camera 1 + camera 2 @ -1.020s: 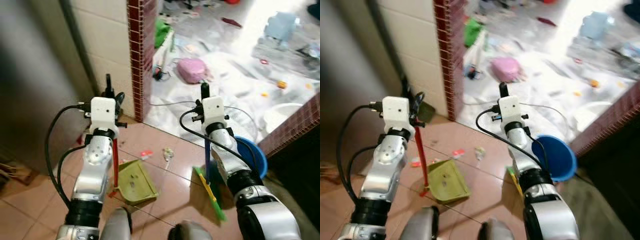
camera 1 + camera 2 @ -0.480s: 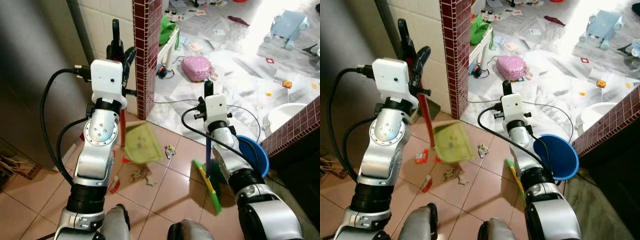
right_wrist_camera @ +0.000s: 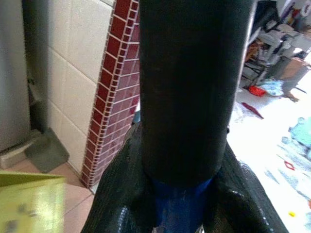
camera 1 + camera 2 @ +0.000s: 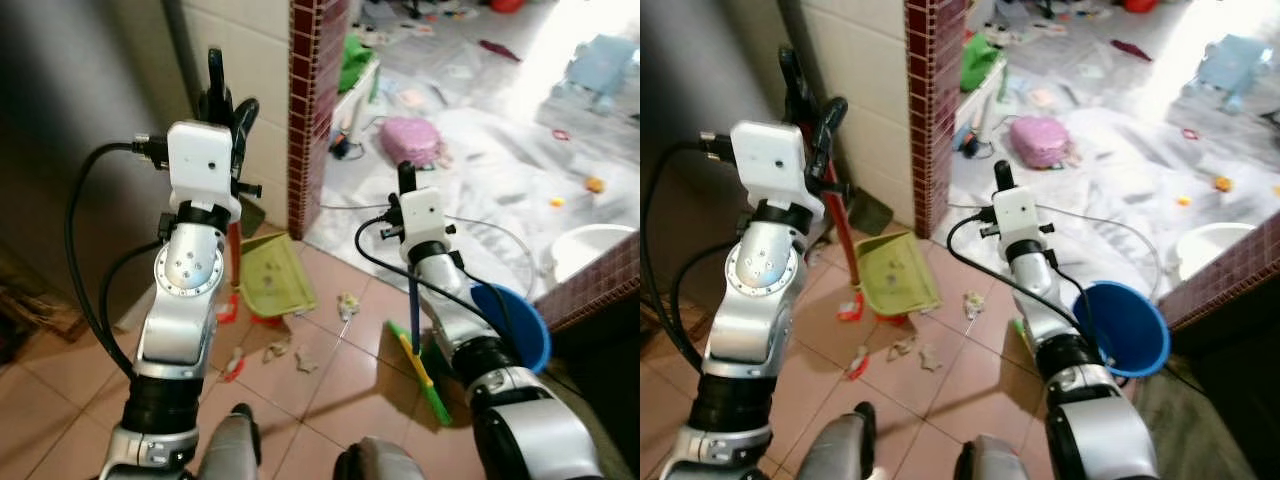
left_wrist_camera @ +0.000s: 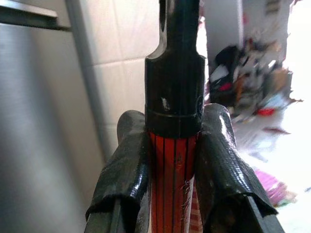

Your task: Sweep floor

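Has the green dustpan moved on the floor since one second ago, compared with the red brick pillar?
Yes. The green dustpan was well short of the red brick pillar; it now sits close to the pillar's base, farther from the robot.

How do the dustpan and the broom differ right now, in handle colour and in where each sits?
The dustpan has a red handle, held by the left gripper; the broom has a blue handle, held by the right gripper. The dustpan's tray sits near the brick pillar; the broom's head sits beside the blue bucket. Both are green-ended with upright handles.
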